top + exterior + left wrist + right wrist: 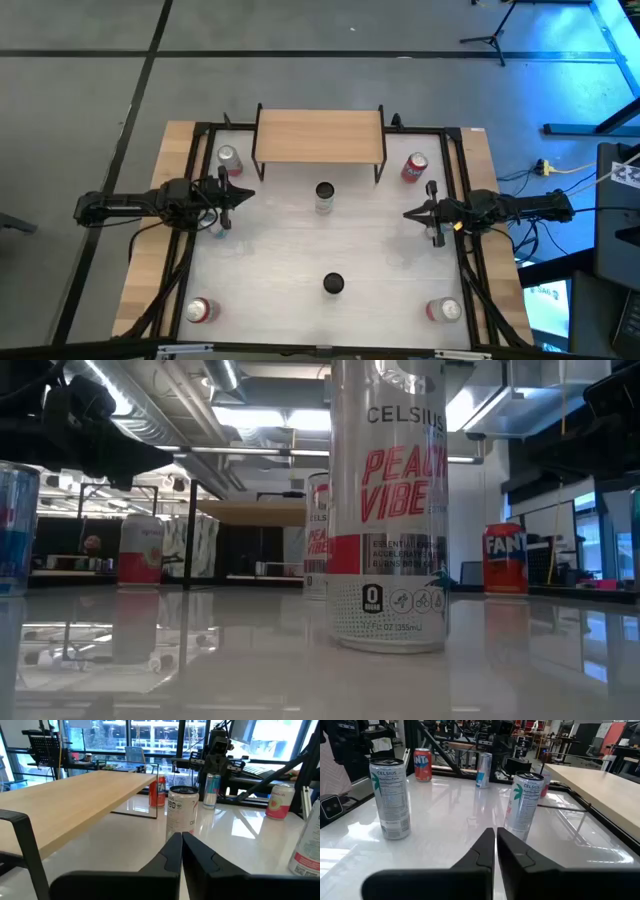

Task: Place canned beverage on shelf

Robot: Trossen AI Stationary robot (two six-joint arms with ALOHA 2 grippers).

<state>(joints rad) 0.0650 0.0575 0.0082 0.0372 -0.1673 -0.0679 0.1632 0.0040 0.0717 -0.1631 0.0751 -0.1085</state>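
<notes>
Tools first: my left tool [243, 193] hovers clenched and empty at the left of the surface [280, 250], and my right tool [411, 212] hovers clenched and empty at the right. Between them, nearer the shelf [320, 136], I see a white Celsius can [324, 197] standing upright, just in front of the board. A second Celsius can [333, 285] stands toward the near edge.
</notes>
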